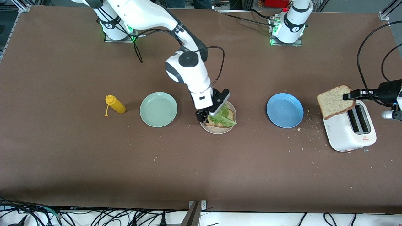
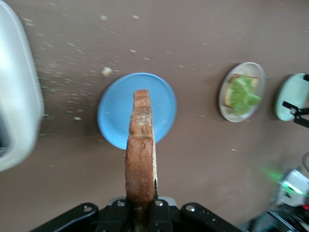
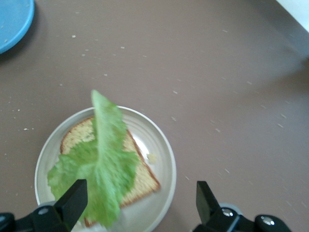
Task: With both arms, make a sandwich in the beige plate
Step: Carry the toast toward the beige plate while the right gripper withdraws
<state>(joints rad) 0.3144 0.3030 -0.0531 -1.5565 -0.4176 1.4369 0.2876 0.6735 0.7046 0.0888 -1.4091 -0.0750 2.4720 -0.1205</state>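
Observation:
A slice of brown toast (image 1: 230,115) lies on the beige plate (image 1: 216,130), and a green lettuce leaf (image 1: 221,118) rests on it. My right gripper (image 1: 209,113) hangs open just over the plate. In the right wrist view the lettuce (image 3: 104,159) covers part of the toast (image 3: 145,179), one finger stands close beside the leaf, and nothing is held in the gripper (image 3: 140,193). My left gripper (image 1: 348,95) is shut on the edge of a second toast slice (image 1: 334,102), which it holds in the air over the toaster (image 1: 350,133). The left wrist view shows this slice (image 2: 141,150) edge-on.
A blue plate (image 1: 285,110) sits between the beige plate and the toaster. A mint-green plate (image 1: 158,109) and a yellow squeeze bottle (image 1: 115,104) stand toward the right arm's end. Crumbs are scattered around the toaster and blue plate.

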